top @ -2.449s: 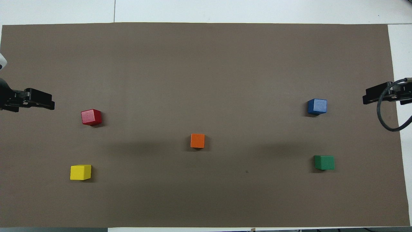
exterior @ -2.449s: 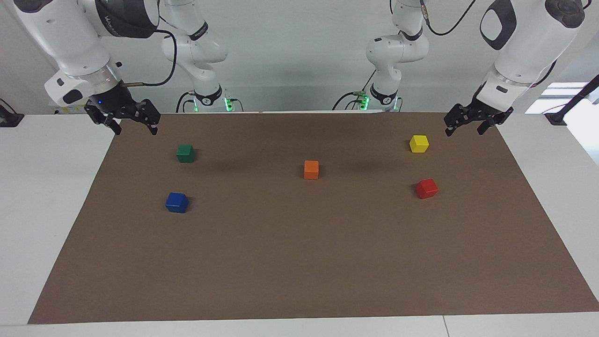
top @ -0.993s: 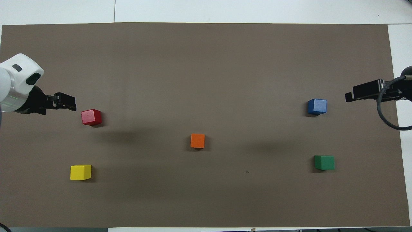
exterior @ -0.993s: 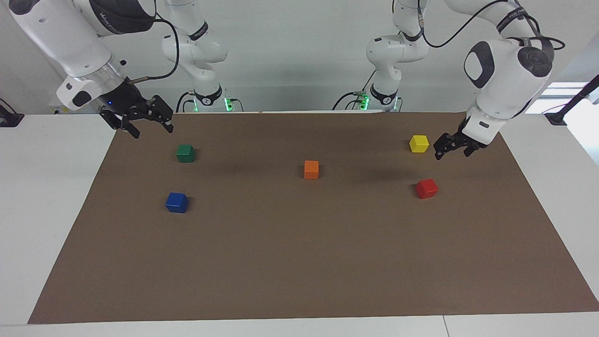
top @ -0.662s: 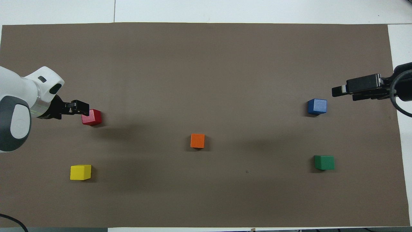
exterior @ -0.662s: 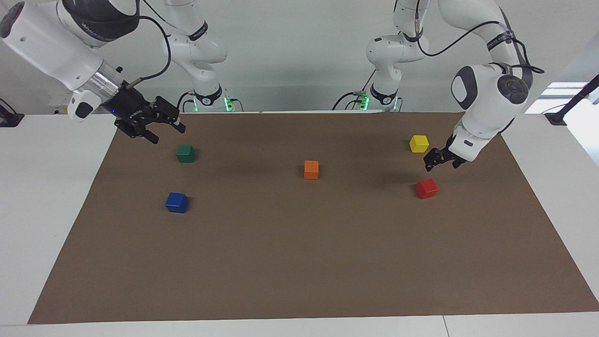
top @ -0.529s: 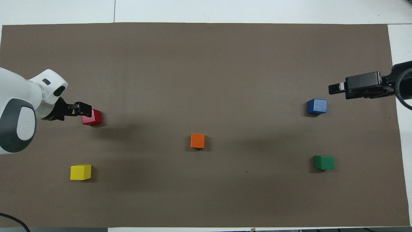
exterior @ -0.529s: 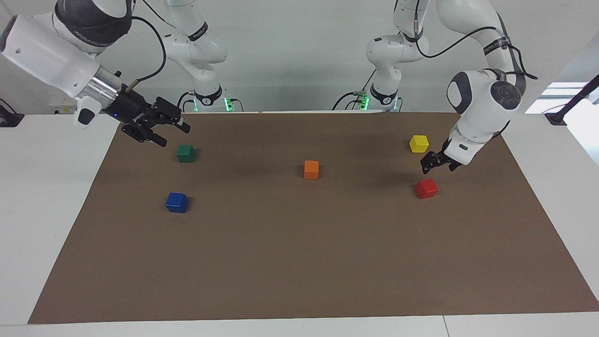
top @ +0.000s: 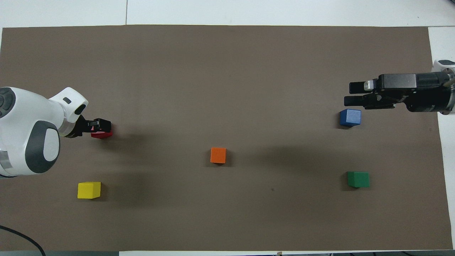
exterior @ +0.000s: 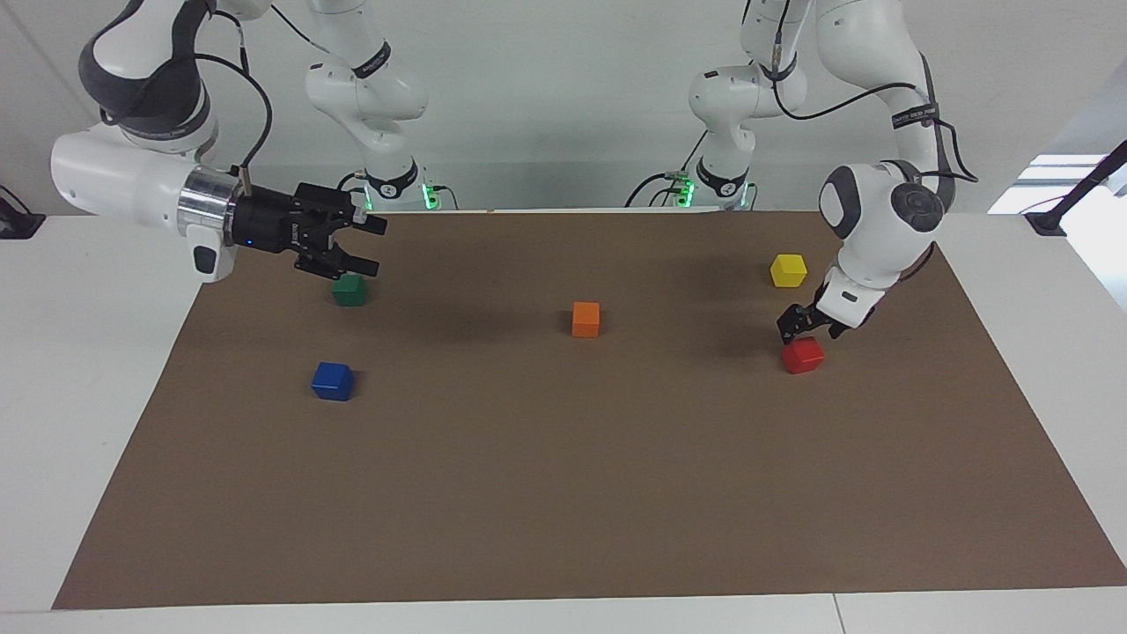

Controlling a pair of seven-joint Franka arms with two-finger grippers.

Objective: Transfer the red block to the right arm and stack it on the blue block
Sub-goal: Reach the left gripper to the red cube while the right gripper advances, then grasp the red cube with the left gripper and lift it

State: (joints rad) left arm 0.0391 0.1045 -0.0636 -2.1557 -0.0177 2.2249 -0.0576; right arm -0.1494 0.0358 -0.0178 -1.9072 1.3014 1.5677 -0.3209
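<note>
The red block (exterior: 803, 356) lies on the brown mat toward the left arm's end; in the overhead view only its edge (top: 102, 135) shows under the gripper. My left gripper (exterior: 806, 329) hangs open just above the red block, pointing down, fingers apart on either side of it; it also shows in the overhead view (top: 101, 124). The blue block (exterior: 332, 380) (top: 350, 117) lies toward the right arm's end. My right gripper (exterior: 367, 246) (top: 352, 95) is open, held level in the air over the mat near the green and blue blocks, holding nothing.
A green block (exterior: 349, 289) (top: 358, 179) lies nearer to the robots than the blue one. An orange block (exterior: 585, 319) (top: 218, 155) sits mid-mat. A yellow block (exterior: 788, 270) (top: 89, 190) lies nearer to the robots than the red one. The mat (exterior: 563, 493) covers most of the white table.
My left gripper has come down from high over the mat to just above the red block. My right gripper has swung level and moved inward over the mat. No block has moved.
</note>
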